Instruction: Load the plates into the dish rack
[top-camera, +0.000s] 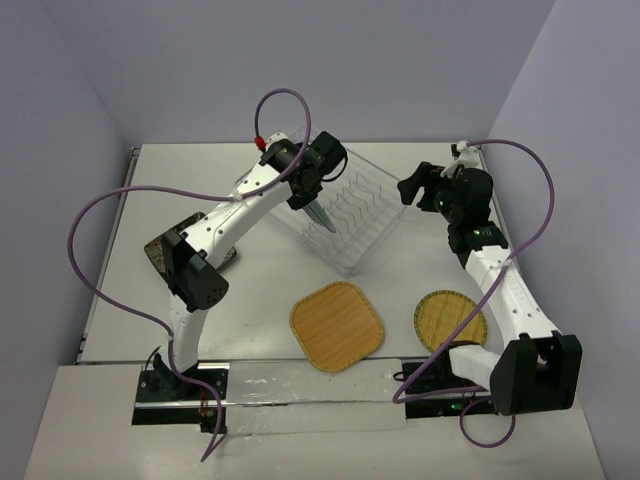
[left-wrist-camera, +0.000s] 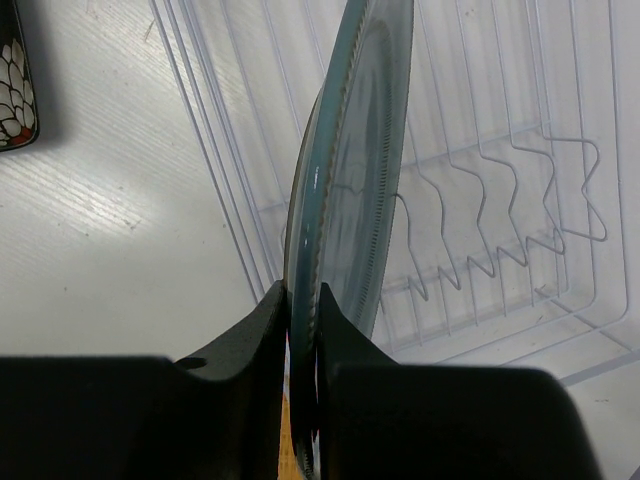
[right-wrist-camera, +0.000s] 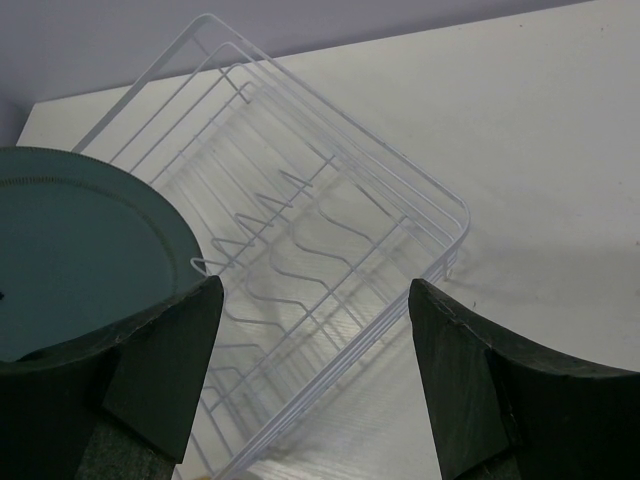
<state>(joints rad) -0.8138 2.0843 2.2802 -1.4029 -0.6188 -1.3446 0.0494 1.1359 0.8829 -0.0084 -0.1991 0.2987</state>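
Note:
My left gripper (left-wrist-camera: 303, 300) is shut on the rim of the grey-blue round plate (left-wrist-camera: 350, 170), which it holds on edge, upright, above the white wire dish rack (left-wrist-camera: 500, 230) and its tines. From above, the plate (top-camera: 322, 219) hangs over the rack's (top-camera: 372, 215) left part. My right gripper (top-camera: 415, 185) stands open by the rack's right side with nothing between its fingers; its view shows the rack (right-wrist-camera: 330, 220) and the plate's face (right-wrist-camera: 70, 260). A tan woven rounded-square plate (top-camera: 337, 326) and a tan woven round plate (top-camera: 450, 321) lie flat near the front.
A black square plate with a white leaf pattern (top-camera: 160, 250) lies at the left, partly hidden under my left arm; its corner (left-wrist-camera: 15, 90) shows in the left wrist view. Purple cables loop above both arms. Walls close in on the table's sides.

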